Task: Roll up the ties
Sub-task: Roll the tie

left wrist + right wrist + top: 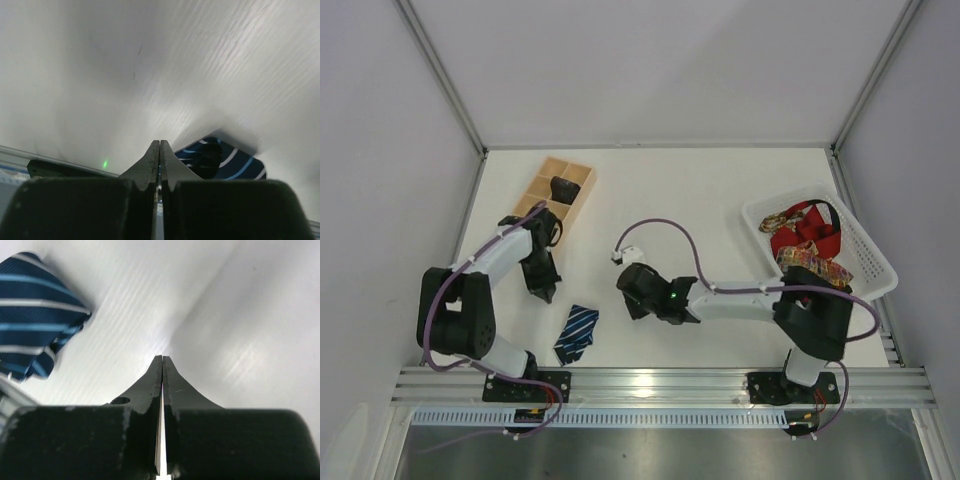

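Wood first: a shallow, pale wooden box [552, 165] split into compartments sits in the upper left of the overhead view. One small dark rolled bundle [564, 188] is tucked into a compartment on its right side. I can't make out anything in the other compartments.

Over at the right edge, a white slotted plastic basket [880, 270] holds a loose red tie [807, 232], with a gold-patterned tie [815, 265] heaped just below it, both inside the rim.

The navy tie with pale diagonal stripes [577, 333] lies folded into a short wad on the white table [720, 190]. It is low in the frame, left of centre, beside the left arm's base and apart from both containers.

The left gripper [159, 145] points down at the table just above that tie, its fingers pressed together with nothing between them. The right gripper [162, 360] hangs near mid-table, fingers likewise closed tight and empty; the navy tie shows at the upper left of its wrist view.
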Controlling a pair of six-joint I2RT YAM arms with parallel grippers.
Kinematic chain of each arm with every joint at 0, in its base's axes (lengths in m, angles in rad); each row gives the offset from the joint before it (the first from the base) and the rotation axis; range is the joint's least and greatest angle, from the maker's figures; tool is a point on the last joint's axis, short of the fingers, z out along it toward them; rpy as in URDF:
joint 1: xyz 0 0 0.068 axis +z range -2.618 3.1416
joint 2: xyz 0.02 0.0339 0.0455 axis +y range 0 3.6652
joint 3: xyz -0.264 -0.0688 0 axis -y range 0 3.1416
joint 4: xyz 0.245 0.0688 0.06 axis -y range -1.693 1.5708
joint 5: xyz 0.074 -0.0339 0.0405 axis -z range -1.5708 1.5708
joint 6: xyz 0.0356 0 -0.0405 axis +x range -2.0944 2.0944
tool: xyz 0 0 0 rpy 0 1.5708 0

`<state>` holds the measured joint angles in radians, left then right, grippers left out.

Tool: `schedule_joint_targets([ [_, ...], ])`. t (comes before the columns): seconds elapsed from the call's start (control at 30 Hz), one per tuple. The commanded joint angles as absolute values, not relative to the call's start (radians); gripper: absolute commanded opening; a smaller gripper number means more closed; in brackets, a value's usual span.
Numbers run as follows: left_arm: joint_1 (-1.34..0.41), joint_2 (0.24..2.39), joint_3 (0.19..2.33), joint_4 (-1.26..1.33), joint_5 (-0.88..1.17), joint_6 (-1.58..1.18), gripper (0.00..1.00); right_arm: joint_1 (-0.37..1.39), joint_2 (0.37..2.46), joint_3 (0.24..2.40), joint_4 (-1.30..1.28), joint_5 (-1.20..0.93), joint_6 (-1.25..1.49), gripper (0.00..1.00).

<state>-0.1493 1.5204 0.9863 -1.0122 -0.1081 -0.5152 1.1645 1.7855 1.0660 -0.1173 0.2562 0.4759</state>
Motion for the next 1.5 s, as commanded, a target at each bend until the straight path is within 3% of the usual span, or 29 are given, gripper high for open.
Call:
schedule_joint_targets([
  [0.0,-0.163,1.488,0.919,-1.032,-0.081,-0.540,0.03,1.158,1.590,0.973,-0.146,0.247,0.509,0.00],
  [0.2,-0.219,1.555,0.884,-1.039,-0.114,-0.604,0.01,1.126,1.413,0.838,-0.111,0.275,0.574,0.00],
  [0.3,-0.222,1.555,0.827,-0.977,-0.048,-0.638,0.00,1.114,1.384,0.833,-0.115,0.279,0.572,0.00],
  [0.4,-0.225,1.580,0.805,-0.968,-0.110,-0.663,0.01,1.097,1.358,0.833,-0.127,0.294,0.563,0.00],
  [0.67,-0.245,1.591,0.739,-0.980,-0.080,-0.732,0.00,0.977,1.240,0.733,-0.104,0.164,0.531,0.00],
  [1.03,-0.460,1.571,0.730,-0.778,0.259,-0.937,0.01,0.905,1.235,0.704,-0.126,0.060,0.560,0.00],
  [1.27,-0.583,1.611,0.902,-0.722,0.310,-1.022,0.00,0.868,1.232,0.699,-0.166,0.045,0.583,0.00],
  [1.47,-0.591,1.471,0.763,-0.742,0.308,-1.017,0.01,0.856,1.334,0.753,-0.157,-0.023,0.557,0.00],
])
